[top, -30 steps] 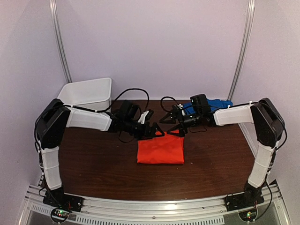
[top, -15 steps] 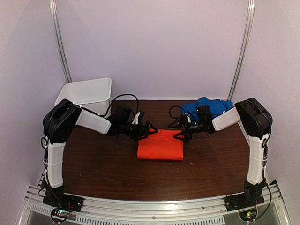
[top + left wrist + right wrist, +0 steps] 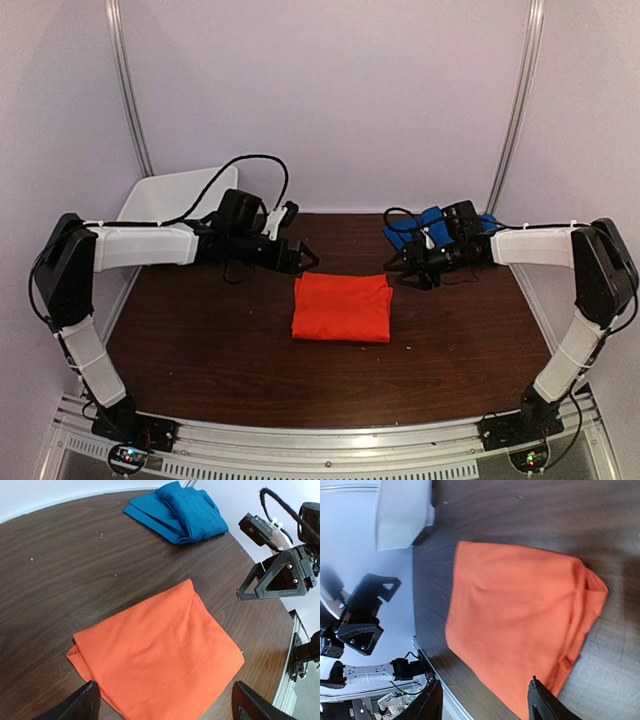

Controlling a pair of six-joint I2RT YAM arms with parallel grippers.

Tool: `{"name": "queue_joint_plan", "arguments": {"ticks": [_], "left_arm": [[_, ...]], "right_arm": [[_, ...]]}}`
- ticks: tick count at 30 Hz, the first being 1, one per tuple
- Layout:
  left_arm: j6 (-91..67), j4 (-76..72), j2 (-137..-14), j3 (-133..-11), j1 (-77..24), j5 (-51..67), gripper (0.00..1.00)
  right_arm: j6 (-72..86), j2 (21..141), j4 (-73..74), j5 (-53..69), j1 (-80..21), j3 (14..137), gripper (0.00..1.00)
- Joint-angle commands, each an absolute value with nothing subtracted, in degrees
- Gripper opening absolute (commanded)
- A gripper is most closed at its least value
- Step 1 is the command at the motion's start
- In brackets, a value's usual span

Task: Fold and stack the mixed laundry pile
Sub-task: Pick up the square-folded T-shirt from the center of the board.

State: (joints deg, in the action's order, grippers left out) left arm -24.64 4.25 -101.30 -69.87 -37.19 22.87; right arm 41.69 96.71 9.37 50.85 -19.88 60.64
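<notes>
Left pincer (image 3: 304, 258) hangs released and right pincer (image 3: 408, 270) half-spread, empty. They flank the folded orange T-shirt (image 3: 341, 308) mid-worktop (image 3: 200, 350), likely the stack's base. The blue garment (image 3: 432, 220) lies far right.

Robot lab test cell, not a home or shop. Evidence: plain pale panel walls (image 3: 330, 100) box in three sides, with aluminium uprights (image 3: 128, 90) at the far corners. A metal rail (image 3: 330, 438) runs along the near edge of the dark wood-grain worktop (image 3: 200, 350), carrying the bases of the left arm (image 3: 140, 245) and right arm (image 3: 535, 245). Exposed cabling (image 3: 255, 165), small status lights (image 3: 125, 458) at the bases. White plastic bin (image 3: 170, 195) at the worktop's far left corner.
</notes>
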Motion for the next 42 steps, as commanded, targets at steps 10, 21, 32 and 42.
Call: {"name": "queue_joint_plan", "arguments": {"ticks": [10,21,32,42], "left_arm": [[8.7,13.2,-110.2,-82.6,-58.9,4.4,0.54],[12.9,3.3,-120.8,-88.1,-62.8,3.1,0.38],[16.9,5.6,-130.0,-86.6,-63.3,2.5,0.29],[16.1,4.2,-121.8,-83.2,-63.5,1.2,0.38]], "right_arm": [[46.3,100.7,7.7,48.8,-19.1,51.9,0.58],[49.3,98.7,4.1,51.2,-18.9,49.0,0.57],[47.5,98.2,6.2,52.1,-18.3,47.9,0.57],[45.8,97.4,7.7,53.1,-18.6,48.2,0.56]]}}
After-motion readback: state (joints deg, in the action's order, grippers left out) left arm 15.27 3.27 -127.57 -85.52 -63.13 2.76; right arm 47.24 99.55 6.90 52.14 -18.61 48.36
